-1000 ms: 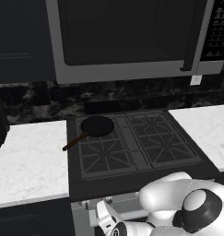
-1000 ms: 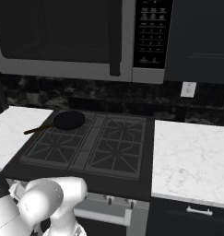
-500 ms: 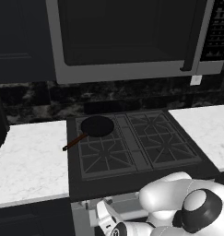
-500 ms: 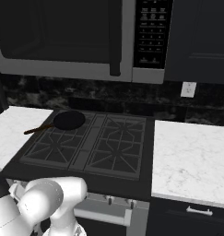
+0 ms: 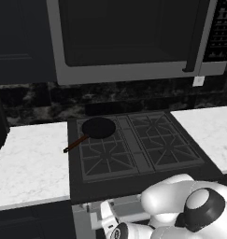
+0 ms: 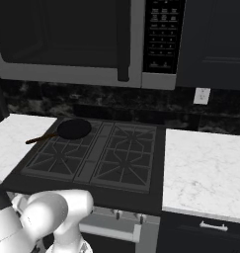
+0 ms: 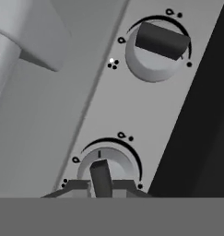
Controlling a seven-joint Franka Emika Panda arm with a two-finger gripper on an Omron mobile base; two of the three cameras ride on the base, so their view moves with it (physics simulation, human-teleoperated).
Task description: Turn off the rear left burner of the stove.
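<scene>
Dark kitchen w/ black cabinets and a marbled black backsplash filled both base views. White speckled counter sat at left of the left base frame, another counter at right of the right base frame. Big grey-framed microwave hung across the top; its keypad showed upper centre in the right base view, and a wall outlet sat just below-right of it.

Stove was centre frame, black top w/ four grates and a flat centre strip. Rear left burner lay upper left of the cooktop, mostly covered by a black skillet resting on it; the skillet's brown handle stuck out toward lower left, over the stove edge. In the right base view the same burner sat at the cooktop's far left corner under the pan.

White arm bulked at the bottom of both base frames, reaching down in front of the stove's steel front.

Hand view: gripper at bottom centre, right up against the lower knob on the steel panel. Fingertips showed dark on either side of the knob's bar; whether they actually pinched it – can't tell. Second knob sat upper right, its bar tilted.
</scene>
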